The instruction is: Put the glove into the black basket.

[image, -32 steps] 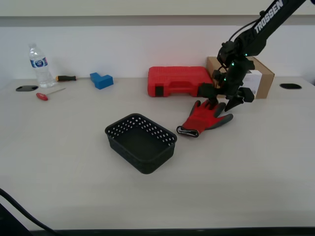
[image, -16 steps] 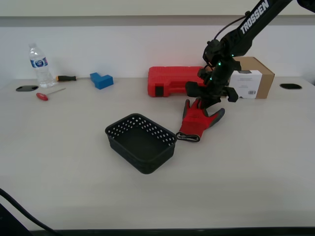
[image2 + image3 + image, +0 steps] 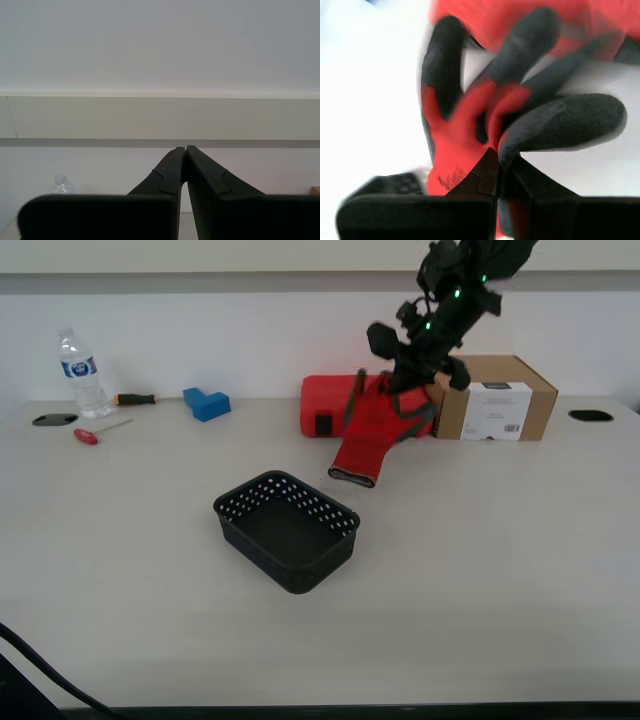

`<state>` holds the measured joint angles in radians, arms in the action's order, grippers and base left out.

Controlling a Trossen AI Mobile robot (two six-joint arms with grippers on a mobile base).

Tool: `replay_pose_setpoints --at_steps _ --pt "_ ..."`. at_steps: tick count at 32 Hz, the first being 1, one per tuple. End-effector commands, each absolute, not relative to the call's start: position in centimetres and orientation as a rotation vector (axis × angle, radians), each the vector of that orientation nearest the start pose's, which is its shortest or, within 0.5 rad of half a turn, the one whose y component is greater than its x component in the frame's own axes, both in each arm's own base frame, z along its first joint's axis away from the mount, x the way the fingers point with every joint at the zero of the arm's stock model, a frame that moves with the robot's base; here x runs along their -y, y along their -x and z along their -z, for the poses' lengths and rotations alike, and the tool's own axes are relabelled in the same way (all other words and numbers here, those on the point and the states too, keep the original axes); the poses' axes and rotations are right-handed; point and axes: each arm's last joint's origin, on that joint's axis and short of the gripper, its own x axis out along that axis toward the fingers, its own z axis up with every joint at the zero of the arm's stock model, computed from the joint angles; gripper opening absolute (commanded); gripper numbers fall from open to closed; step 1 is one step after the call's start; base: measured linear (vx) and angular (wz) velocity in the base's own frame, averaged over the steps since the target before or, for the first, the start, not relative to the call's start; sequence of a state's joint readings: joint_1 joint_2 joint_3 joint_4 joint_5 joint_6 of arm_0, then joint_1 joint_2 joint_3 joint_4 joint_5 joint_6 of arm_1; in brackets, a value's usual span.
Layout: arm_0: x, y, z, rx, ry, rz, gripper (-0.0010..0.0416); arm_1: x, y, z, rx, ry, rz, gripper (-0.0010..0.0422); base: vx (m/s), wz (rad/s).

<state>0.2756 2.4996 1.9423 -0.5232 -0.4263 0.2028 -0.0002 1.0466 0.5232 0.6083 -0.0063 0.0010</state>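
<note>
Red knit glove (image 3: 368,436) hangs limp, pinched by my first tool (image 3: 408,390); my second tool (image 3: 185,150) pressed together.

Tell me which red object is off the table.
The glove, hanging from my first tool; the red tool case behind it rests on the table.

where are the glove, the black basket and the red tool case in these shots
glove (image 3: 368,440), exterior view, on its red palm, hanging cuff-down.
black basket (image 3: 262,492), exterior view, on its perforated far rim.
red tool case (image 3: 322,400), exterior view, on its lid near the exterior view's left end.
</note>
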Motion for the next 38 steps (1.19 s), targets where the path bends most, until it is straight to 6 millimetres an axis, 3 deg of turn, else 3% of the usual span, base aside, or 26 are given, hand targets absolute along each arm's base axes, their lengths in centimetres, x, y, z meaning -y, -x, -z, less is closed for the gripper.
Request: replay_pose_setpoints --at_steps 1,5,7,15,23,28,30,33,38 --pt "-15.7 -48.8 -14.8 -1.070 -0.243 -0.581 -0.0001 0.0 -22.6 -27.0 0.084 -0.001 -0.007 0.0000 0.000 0.000" --pt "-17.2 -47.2 -18.9 -1.023 -0.209 -0.640 -0.0001 0.0 -22.6 -27.0 0.081 -0.001 -0.007 0.0000 0.000 0.000" --pt "-19.0 -45.9 -20.4 -1.027 -0.174 -0.689 -0.0001 0.0 -22.6 -27.0 0.081 -0.001 -0.007 0.0000 0.000 0.000" --pt "-25.8 -41.0 -20.1 -1.165 -0.047 -0.848 -0.0001 0.0 -22.6 -26.9 0.081 -0.001 -0.007 0.0000 0.000 0.000" --pt "-30.0 -37.5 -19.9 -1.213 0.043 -0.946 -0.0001 0.0 -22.6 -26.9 0.081 -0.001 -0.007 0.0000 0.000 0.000" --pt "-30.4 -36.4 -16.9 -1.260 0.064 -0.938 -0.0001 0.0 -22.6 -26.9 0.081 -0.001 -0.007 0.0000 0.000 0.000" --pt "-29.9 -35.7 -14.2 -1.287 0.041 -0.910 -0.0001 0.0 -22.6 -26.9 0.081 0.000 -0.007 0.0000 0.000 0.000" --pt "-29.2 -34.9 -11.7 -1.312 0.028 -0.894 -0.0001 0.0 -22.6 -26.9 0.080 -0.001 -0.007 0.0000 0.000 0.000" --pt "-29.2 -34.2 -9.8 -1.273 -0.019 -0.892 -0.0001 0.0 -22.6 -26.9 0.081 -0.001 -0.007 0.0000 0.000 0.000"
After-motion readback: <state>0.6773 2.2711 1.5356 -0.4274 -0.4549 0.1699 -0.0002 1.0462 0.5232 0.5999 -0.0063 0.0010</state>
